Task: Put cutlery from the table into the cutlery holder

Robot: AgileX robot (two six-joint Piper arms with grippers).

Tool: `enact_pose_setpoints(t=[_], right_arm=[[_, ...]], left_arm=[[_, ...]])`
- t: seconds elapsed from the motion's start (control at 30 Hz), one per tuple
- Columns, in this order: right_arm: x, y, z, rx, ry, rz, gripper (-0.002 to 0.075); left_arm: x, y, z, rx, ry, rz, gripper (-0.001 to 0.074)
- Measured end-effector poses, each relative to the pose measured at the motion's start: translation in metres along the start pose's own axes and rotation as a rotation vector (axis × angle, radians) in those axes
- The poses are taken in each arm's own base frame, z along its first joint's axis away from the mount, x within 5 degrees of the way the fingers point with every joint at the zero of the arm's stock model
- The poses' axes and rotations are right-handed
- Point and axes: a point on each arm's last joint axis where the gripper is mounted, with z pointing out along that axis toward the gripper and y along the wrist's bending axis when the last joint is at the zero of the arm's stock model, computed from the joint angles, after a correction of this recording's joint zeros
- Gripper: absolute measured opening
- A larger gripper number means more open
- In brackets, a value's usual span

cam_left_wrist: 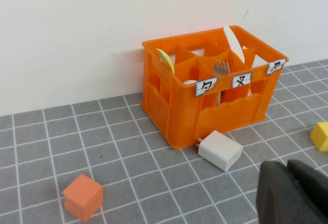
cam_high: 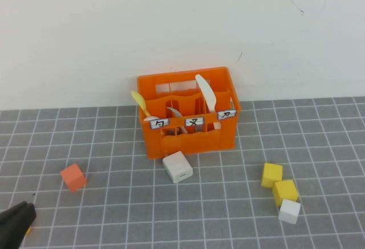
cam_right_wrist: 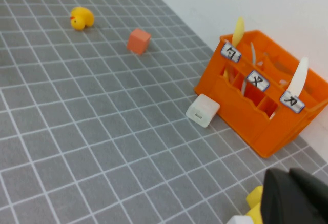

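grey table [cam_high: 319, 129] holds cutlery holder [cam_high: 188, 141]; left gripper [cam_high: 14, 221], right gripper [cam_right_wrist: 294, 198] both pressed together.

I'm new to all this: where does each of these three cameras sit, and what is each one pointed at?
High view: raised on the robot's side, looking down at the table and orange cutlery holder; the left gripper shows at the lower left corner.
Left wrist view: on the left arm, low, facing the holder's labelled front; the left gripper's dark tip shows.
Right wrist view: on the right arm, looking across the table at the holder; the right gripper shows.
All three share the holder and the white block.
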Motion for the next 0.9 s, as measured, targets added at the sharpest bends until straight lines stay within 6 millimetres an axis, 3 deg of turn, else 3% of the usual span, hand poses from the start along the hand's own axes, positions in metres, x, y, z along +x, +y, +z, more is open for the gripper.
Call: enact_pose_setpoints(t=[0.47,0.6,0.9], right_arm=[[0.001,0.001,0.000,-0.007,0.011,0.000,0.0000],[0.001,0.001,0.000,-0.008,0.012,0.002,0.0000],[0.002,0.001,0.000,-0.010,0.014,0.002,0.0000]], left_arm=[[0.004,0.000,0.000,0.011,0.009,-0.043,-0.0001],[0.009,0.007,-0.008,-0.062,0.000,-0.075,-0.0001],[0.041,0.019,-0.016,-0.217,-0.168,-0.037,-0.0001]])
